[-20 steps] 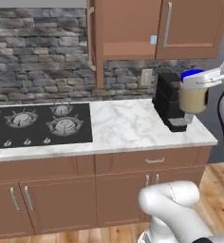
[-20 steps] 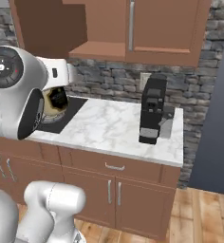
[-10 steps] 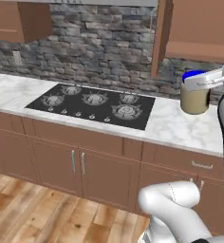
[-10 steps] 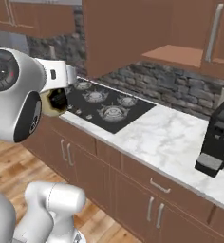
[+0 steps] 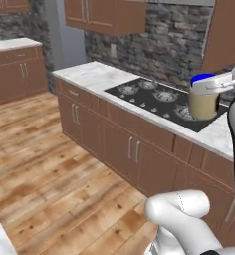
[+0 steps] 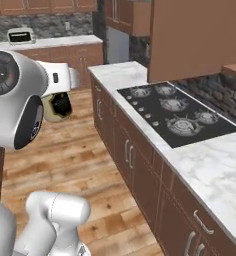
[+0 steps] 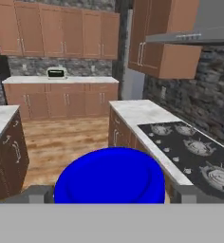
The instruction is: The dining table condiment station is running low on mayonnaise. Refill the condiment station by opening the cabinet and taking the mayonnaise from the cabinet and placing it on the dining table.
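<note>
A black gas stove top (image 5: 162,97) with several burners is set into a white grey-veined marble counter (image 5: 87,74) over brown wooden base cupboards (image 5: 117,144) with silver bar handles. A dark rough stone wall (image 5: 159,35) is seen behind it. A small white toaster (image 7: 56,73) is placed on the far counter, and light wooden plank flooring (image 5: 45,169) is laid below
</note>
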Robot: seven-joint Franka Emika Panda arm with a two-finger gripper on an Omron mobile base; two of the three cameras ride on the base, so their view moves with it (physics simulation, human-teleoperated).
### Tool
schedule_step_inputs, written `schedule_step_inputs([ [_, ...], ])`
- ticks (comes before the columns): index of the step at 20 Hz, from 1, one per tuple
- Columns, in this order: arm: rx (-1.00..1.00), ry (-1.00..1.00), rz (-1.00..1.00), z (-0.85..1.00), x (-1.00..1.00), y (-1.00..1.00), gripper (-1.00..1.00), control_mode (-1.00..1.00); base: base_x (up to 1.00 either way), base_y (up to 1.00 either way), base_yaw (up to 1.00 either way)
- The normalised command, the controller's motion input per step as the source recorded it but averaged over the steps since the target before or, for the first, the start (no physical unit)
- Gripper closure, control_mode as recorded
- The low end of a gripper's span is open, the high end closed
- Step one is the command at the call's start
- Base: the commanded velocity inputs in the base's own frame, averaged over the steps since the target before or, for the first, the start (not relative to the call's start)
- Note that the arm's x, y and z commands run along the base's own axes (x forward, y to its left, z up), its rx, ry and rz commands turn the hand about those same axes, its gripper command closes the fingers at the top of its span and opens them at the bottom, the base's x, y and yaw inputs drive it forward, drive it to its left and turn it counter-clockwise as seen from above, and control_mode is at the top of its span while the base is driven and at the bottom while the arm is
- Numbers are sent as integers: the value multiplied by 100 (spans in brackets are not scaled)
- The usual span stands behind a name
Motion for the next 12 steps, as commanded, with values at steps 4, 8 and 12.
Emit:
schedule_step_inputs([
  [4,0,0,0,0,0,0,100,100,-53,-47,69],
  [8,0,0,0,0,0,0,100,100,-62,-51,66],
  [12,0,0,0,0,0,0,100,100,-90,-55,61],
])
